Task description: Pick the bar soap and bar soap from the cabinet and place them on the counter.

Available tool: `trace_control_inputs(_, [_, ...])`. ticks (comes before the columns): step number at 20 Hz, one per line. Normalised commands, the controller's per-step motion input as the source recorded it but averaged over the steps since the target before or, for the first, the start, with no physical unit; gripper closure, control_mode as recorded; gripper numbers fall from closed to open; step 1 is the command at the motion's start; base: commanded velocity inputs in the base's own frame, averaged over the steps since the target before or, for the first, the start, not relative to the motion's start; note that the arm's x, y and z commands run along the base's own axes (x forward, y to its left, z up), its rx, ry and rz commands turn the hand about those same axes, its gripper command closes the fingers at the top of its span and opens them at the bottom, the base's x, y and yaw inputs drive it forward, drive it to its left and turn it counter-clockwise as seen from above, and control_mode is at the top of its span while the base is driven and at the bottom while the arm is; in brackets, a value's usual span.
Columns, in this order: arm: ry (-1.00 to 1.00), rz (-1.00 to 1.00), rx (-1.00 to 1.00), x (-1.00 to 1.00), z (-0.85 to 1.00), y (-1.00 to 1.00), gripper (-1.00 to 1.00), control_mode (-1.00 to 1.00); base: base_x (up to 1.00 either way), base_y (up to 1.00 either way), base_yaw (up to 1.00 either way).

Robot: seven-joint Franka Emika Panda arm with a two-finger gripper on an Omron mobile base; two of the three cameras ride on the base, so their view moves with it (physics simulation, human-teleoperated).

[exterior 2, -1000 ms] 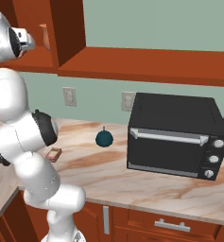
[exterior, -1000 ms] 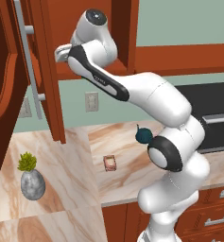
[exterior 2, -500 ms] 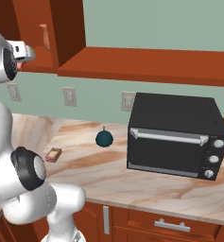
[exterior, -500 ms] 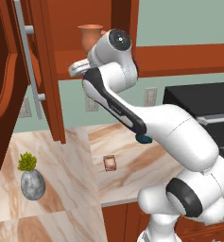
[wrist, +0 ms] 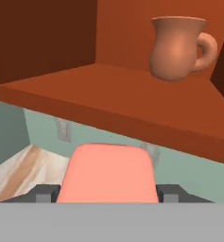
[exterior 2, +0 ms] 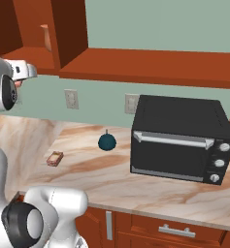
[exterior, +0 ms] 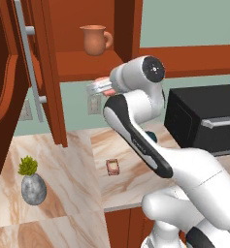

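Salmon-pink bar soap (wrist: 108, 172) sits clamped in the gripper (wrist: 104, 193) — just below the cabinet (wrist: 108, 94) shelf bearing a terracotta mug (wrist: 177, 47).

My arm (exterior: 136, 126) is glossy white, built of rounded, swollen segments, with a black band running along the link nearest the toaster oven (exterior: 204, 118). Dark grey discs cap my joints. My gripper (exterior: 98, 88) is pale grey, its finger tips small and dark.
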Motion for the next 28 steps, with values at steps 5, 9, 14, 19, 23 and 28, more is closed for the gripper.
trace_control_inputs(5, [0.1,-0.04,0.07,-0.52,0.0,-0.03,1.0,-1.0,0.0,0.0,0.0])
trace_control_inputs(9, [0.11,-0.03,0.06,-0.32,-0.05,0.0,1.0,-1.0,0.0,0.0,0.0])
trace_control_inputs(14, [0.19,-0.05,0.06,-0.08,-0.14,0.0,1.0,-1.0,0.0,0.0,0.0])
trace_control_inputs(19, [0.14,-0.04,0.03,0.0,-0.28,0.0,1.0,-1.0,0.0,0.0,0.0])
trace_control_inputs(23, [0.06,-0.04,0.0,0.04,-0.4,0.0,1.0,-1.0,0.0,0.0,0.0])
trace_control_inputs(28, [0.05,-0.03,-0.04,0.02,-0.52,0.0,1.0,-1.0,0.0,0.0,0.0])
